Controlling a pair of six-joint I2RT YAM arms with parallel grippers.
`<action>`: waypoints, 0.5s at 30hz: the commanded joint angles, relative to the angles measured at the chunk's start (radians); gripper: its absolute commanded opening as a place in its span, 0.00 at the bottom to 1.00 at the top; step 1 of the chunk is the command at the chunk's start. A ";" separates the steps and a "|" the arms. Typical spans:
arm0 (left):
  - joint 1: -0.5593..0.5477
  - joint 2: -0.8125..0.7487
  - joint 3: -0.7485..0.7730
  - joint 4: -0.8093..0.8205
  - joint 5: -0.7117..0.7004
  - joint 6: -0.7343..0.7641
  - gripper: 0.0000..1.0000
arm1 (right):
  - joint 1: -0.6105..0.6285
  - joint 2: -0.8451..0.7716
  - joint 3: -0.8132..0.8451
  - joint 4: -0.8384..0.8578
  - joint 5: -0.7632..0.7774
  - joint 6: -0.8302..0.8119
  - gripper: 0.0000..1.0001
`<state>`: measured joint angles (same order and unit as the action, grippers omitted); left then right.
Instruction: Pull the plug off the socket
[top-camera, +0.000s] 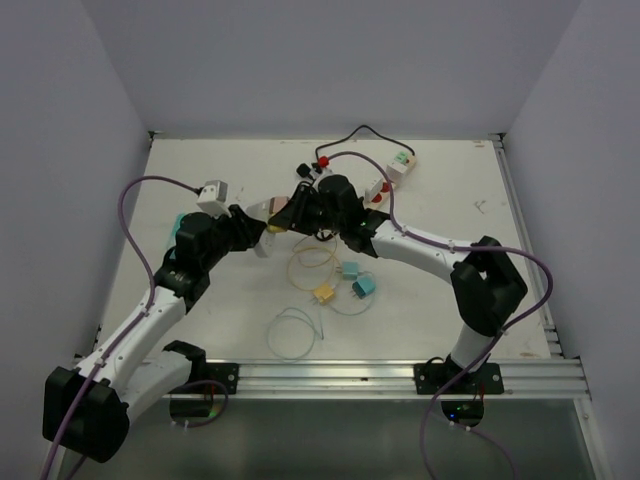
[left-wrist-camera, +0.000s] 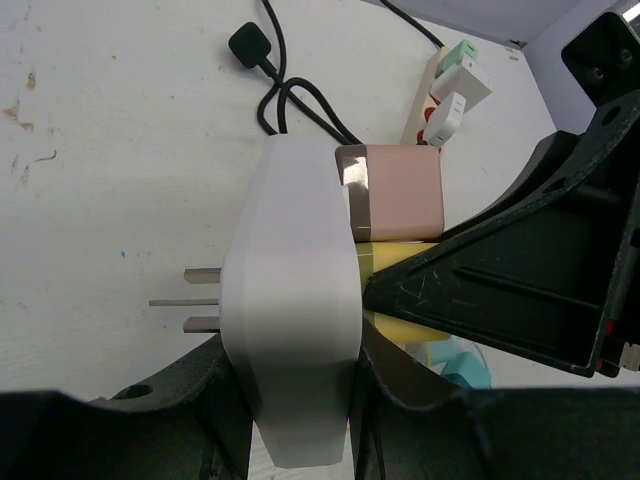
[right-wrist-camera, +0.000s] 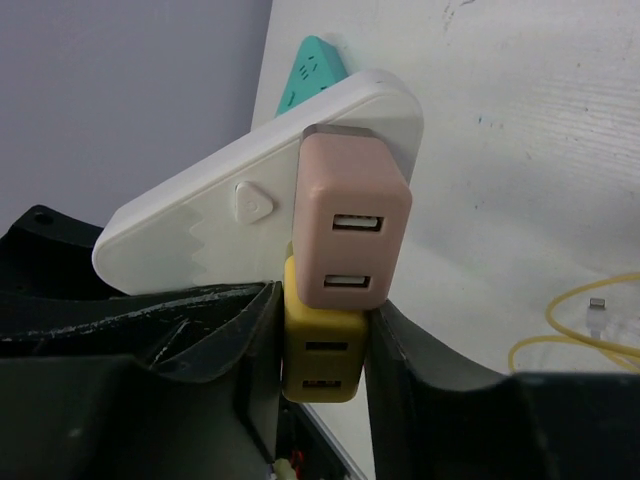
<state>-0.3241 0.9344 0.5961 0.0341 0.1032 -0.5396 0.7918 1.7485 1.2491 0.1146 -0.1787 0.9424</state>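
Observation:
A white multi-socket adapter (left-wrist-camera: 292, 300) with metal prongs is held above the table; it also shows in the right wrist view (right-wrist-camera: 230, 215) and the top view (top-camera: 262, 212). A pink USB plug (right-wrist-camera: 350, 235) and a yellow USB plug (right-wrist-camera: 322, 345) sit plugged into its face, side by side; both show in the left wrist view, pink (left-wrist-camera: 395, 192) and yellow (left-wrist-camera: 395, 258). My left gripper (left-wrist-camera: 295, 400) is shut on the adapter's body. My right gripper (right-wrist-camera: 322, 350) is shut on the yellow plug, fingers either side. The grippers meet at table centre (top-camera: 290, 215).
A white power strip (top-camera: 388, 175) with red and white plugs and a black cable (top-camera: 360, 132) lies at the back. Two teal plugs (top-camera: 357, 279), a small yellow plug (top-camera: 323, 294) and thin looped cables (top-camera: 295, 330) lie in the middle. A teal socket block sits left.

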 joint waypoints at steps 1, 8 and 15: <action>-0.006 -0.028 0.010 0.073 -0.078 -0.022 0.00 | 0.000 -0.007 0.012 0.053 0.002 0.013 0.26; -0.006 -0.023 0.001 0.032 -0.256 -0.019 0.00 | -0.003 -0.050 -0.010 -0.009 0.013 -0.007 0.00; -0.006 -0.009 -0.002 -0.023 -0.471 -0.026 0.00 | -0.022 -0.118 -0.034 -0.096 0.025 -0.039 0.00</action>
<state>-0.3702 0.9283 0.5915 0.0193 -0.0357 -0.5858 0.7918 1.7355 1.2385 0.1162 -0.1661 0.9604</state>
